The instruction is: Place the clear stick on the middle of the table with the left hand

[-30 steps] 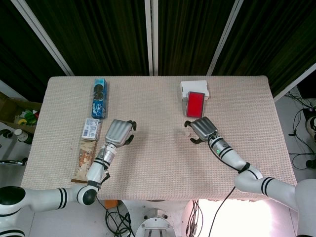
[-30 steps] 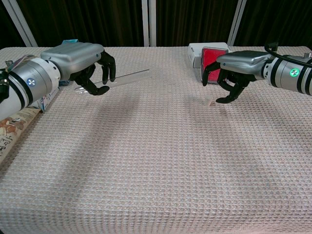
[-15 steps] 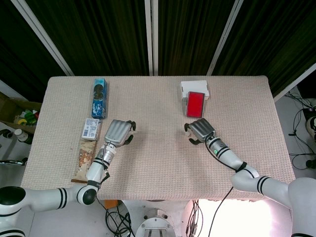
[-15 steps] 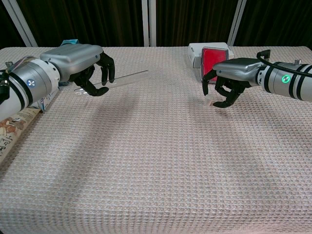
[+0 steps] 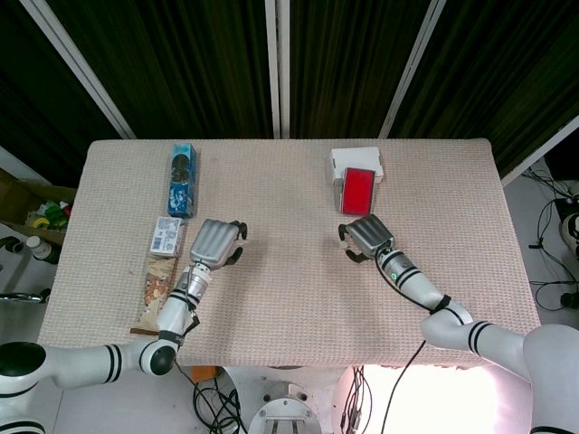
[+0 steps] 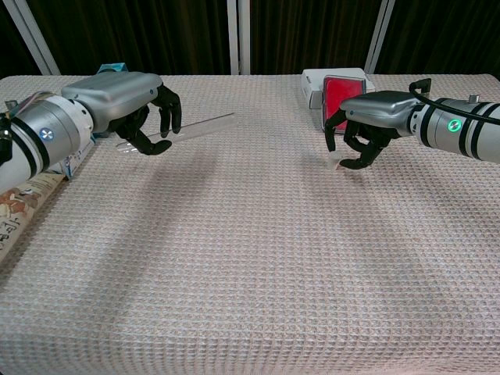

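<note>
My left hand (image 6: 125,100) hovers over the table's left side and grips the clear stick (image 6: 205,126) between thumb and fingers. The stick points right and slightly away, its free end above the cloth; its near end pokes out below the palm. From above, the left hand (image 5: 215,242) sits left of the table's middle. My right hand (image 6: 369,125) is low at the centre right, fingers curled down around a small pale piece (image 6: 334,162) lying on the cloth. Whether it grips that piece is hidden. It shows from above as the right hand (image 5: 366,237).
A blue box (image 5: 183,181), a small white-blue box (image 5: 167,235) and a brown snack packet (image 5: 151,291) line the left edge. A white box (image 5: 355,161) with a red item (image 5: 358,190) stands behind the right hand. The beige woven cloth (image 6: 250,258) covers the table.
The right hand has dropped lower and curled its fingers in over the small pale piece. The left hand, with the stick, has shifted very slightly left.
</note>
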